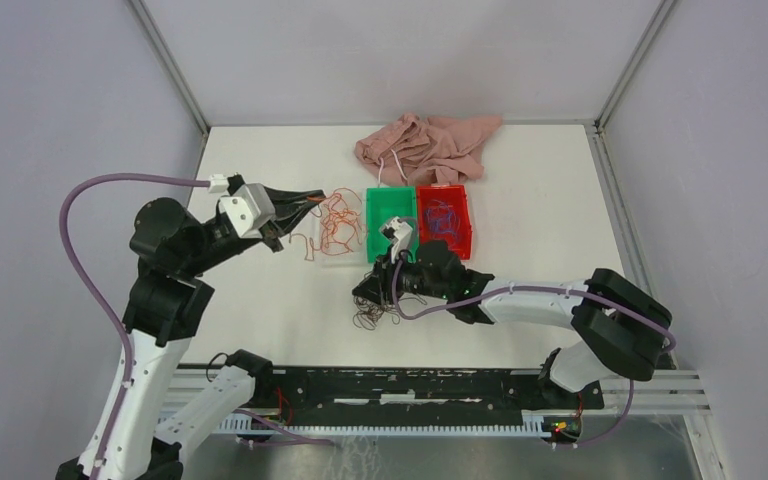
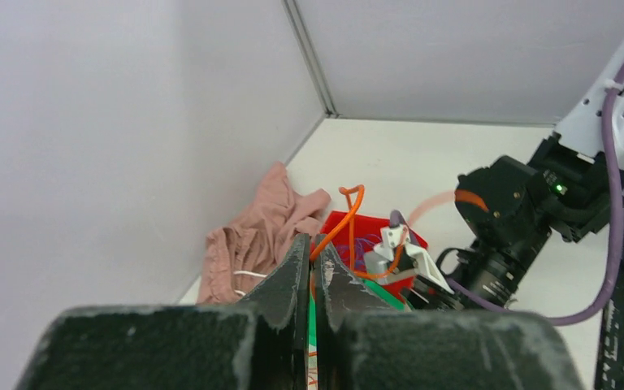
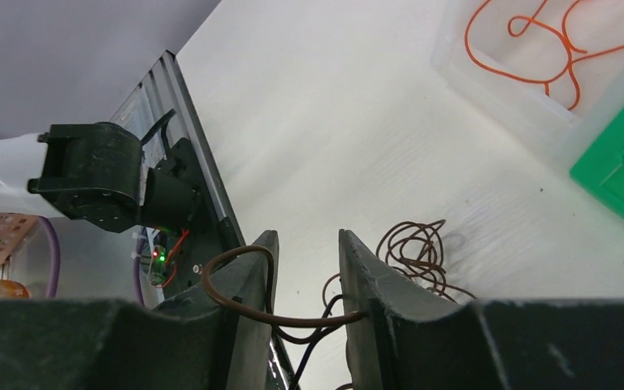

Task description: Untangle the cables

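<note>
The left gripper (image 1: 300, 200) hangs above the table's left half with its fingers pressed together. The left wrist view shows a strand of the orange cables (image 1: 338, 222) pinched between them and looping up from the tips. From that pinch the orange strands trail to the right into a loose, curly sprawl that lies in and over the clear tray (image 3: 496, 81). The held strand's long axis therefore runs roughly left to right, away from the left arm, which is much the nearer arm to this colour.

Just to the right and nearer the arms' bases, the dark brown cables (image 1: 375, 318) lie as a small tangle on the bare table. The right gripper (image 1: 368, 292) is low over the tangle's far side, reaching leftward across the table. Its fingers are spread. In the right wrist view one brown strand crosses the gap between them and loops around one finger (image 3: 252, 276), unclamped, while the rest of the tangle sits just beyond the tips. It seems likely that closing on that crossing strand is what the next pull depends on.

Further right stand the green bin (image 1: 380, 205) and, touching it, the red bin (image 1: 465, 235), which holds blue-purple cables (image 1: 443, 218).
</note>
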